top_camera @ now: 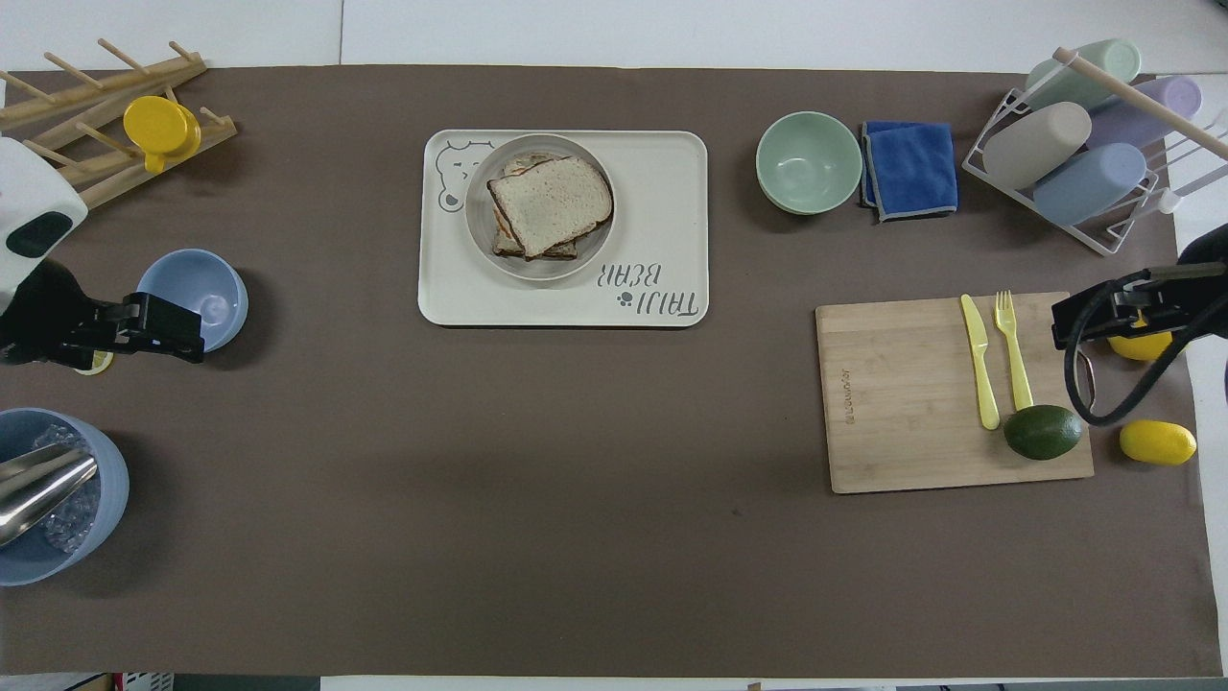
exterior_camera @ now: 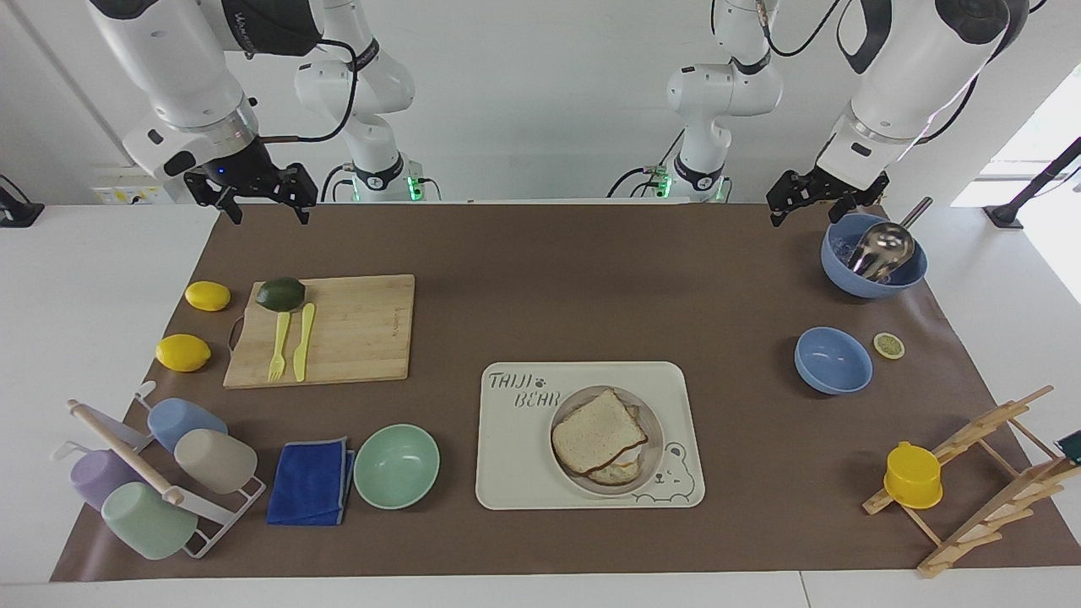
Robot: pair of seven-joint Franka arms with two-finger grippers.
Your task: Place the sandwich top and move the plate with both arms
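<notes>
Speckled square sandwich top lies on round shallow plate.

We see two glossy white jointed arms, the left arm and the right arm, with rounded segments and dark bands at the joints. Black cables loop along them. Each ends in a small black two-finger gripper, the left gripper and the right gripper. Green lights glow at the bases of two other arms farther back.

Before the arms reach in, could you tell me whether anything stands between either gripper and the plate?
Yes: the small blue bowl lies between the left gripper and the plate on its tray, and the cutting board between the right gripper and the plate.
</notes>
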